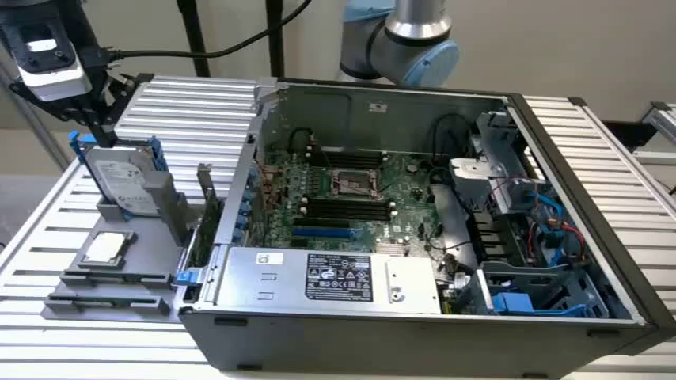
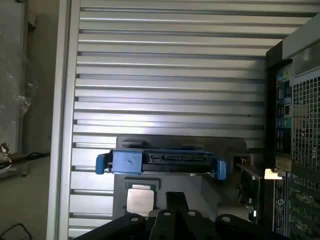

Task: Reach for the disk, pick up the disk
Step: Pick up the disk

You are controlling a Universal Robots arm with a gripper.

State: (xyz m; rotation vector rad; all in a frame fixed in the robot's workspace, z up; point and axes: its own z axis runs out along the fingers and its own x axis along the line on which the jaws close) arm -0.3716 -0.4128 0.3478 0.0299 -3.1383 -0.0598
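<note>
The disk (image 1: 123,179) is a silver-grey hard drive with a white label and blue carrier rails. It stands upright on its edge in a grey holder (image 1: 161,207) at the exterior view's left, beside the open computer case. My gripper (image 1: 104,134) hangs right at the disk's upper edge, near its left blue rail; I cannot tell whether it touches. In the wrist view the disk's top edge (image 2: 160,162) shows as a blue bar, just ahead of my gripper (image 2: 175,199).
A small square silver chip (image 1: 106,248) (image 2: 140,199) lies on the grey fixture in front of the disk. The open computer case (image 1: 575,321) holds a motherboard (image 1: 349,194) and a silver box with a black label (image 1: 328,277). The slatted table (image 1: 190,103) extends around.
</note>
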